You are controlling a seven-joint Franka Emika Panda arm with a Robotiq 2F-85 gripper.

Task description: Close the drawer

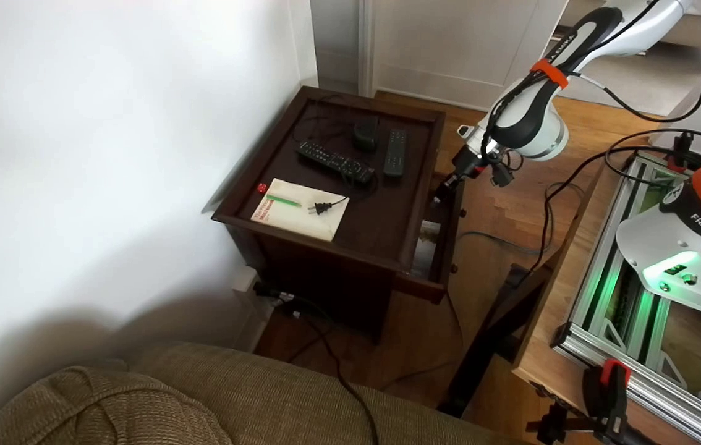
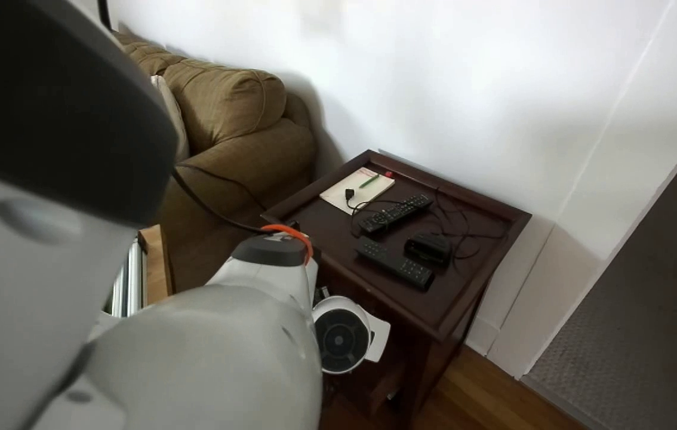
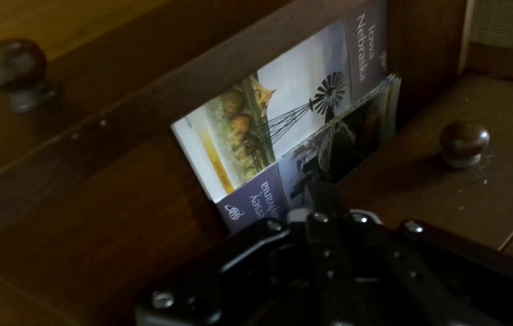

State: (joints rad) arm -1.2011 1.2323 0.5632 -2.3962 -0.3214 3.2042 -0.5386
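Observation:
The drawer (image 1: 423, 287) is dark brown wood and stands open from the end table. Its front carries round knobs. In the wrist view the drawer's front wall (image 3: 125, 102) crosses the upper left, and brochures (image 3: 301, 99) lie inside the drawer. My gripper (image 1: 441, 191) points down into the open part of the drawer, between the table edge and the drawer front. In the wrist view the gripper (image 3: 329, 194) has its fingers together with nothing seen between them. I cannot tell whether the fingertips touch the drawer. In an exterior view the arm hides the gripper and most of the drawer.
The end table (image 1: 375, 247) holds remotes (image 1: 338, 162), a black device (image 1: 365, 134), a booklet (image 1: 298, 216) and cords. A knobbed wooden face (image 3: 464, 190) stands right in the wrist view. A sofa (image 1: 251, 395), the robot's bench (image 1: 548, 346) and floor cables are nearby.

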